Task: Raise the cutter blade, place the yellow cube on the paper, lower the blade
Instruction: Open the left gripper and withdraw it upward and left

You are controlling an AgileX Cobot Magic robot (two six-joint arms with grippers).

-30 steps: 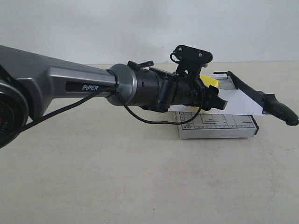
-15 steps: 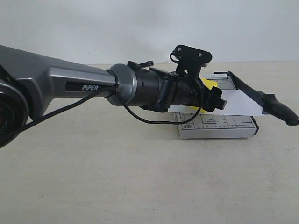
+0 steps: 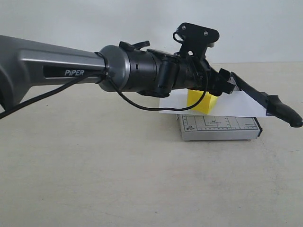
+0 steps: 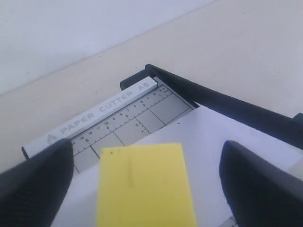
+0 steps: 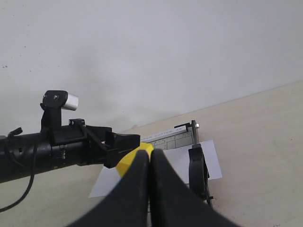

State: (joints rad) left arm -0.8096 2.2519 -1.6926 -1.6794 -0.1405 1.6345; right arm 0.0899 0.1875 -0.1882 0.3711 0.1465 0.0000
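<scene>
My left tool reaches in from the left and hangs just above the cutter. Its fingers stand apart, with a gap showing on either side of the yellow cube, so I judge the cube released. The cube sits flat on the paper, which lies across the grey cutter base on the surface.

To the right of the cube, the cutter blade is raised. Its long axis slopes from the hinge at the far end of the base out to the thick handle at the right edge. The handle lies away from my left tool, on the far side of the cube.

My right tool is pressed together and empty, with the blade just ahead of it. I judge the right arm better placed to lower the blade, provided the left tool clears first.
</scene>
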